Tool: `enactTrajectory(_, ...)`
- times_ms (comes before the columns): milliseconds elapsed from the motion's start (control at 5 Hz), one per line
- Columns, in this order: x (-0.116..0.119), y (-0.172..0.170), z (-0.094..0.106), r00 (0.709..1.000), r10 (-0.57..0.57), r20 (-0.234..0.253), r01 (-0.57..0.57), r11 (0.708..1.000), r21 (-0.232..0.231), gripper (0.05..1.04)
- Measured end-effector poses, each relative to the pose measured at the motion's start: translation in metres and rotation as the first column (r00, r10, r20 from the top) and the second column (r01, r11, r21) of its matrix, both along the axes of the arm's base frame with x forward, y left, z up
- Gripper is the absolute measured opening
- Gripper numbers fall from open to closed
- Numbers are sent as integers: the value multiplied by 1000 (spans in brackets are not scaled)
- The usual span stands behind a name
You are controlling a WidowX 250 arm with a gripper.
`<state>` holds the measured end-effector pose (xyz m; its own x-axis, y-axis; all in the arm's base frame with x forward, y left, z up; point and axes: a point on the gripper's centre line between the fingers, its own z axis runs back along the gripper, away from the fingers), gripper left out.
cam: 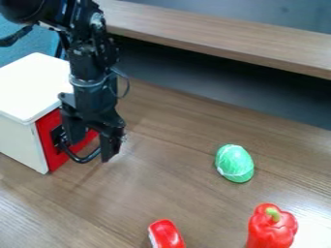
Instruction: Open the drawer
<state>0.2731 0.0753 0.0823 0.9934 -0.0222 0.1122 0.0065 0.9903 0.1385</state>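
The drawer (46, 127) is set in the side of a white cabinet (32, 85) at about 9 o'clock, its red front appearing flush and shut. From that front a black curved handle (82, 160) is held out over the bench (174, 193). The black arm (87, 58) is seen coming in from 11 o'clock, with the gripper (93, 144) hung down at the handle. The jaws are parted fairly wide, one beside the red front and the other by the handle's outer end; whether the handle is touched cannot be told. A green, egg-shaped object (234, 163) is placed toward 4 o'clock, a red pepper (268, 230) toward 5, and a red object (167, 235) at 6. A wooden ledge (219, 41) is seen toward 1 o'clock.
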Motion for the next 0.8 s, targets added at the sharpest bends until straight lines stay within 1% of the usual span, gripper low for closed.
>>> enactTrajectory(200,6,0,-1,999,-5,41,5,1000,7,999)
enactTrajectory(400,8,0,-13,999,-12,52,12,1000,5,999)
enactTrajectory(600,9,-1,-27,998,-29,52,30,1000,-7,999)
enactTrajectory(800,7,0,-40,999,-16,45,17,1000,-24,999)
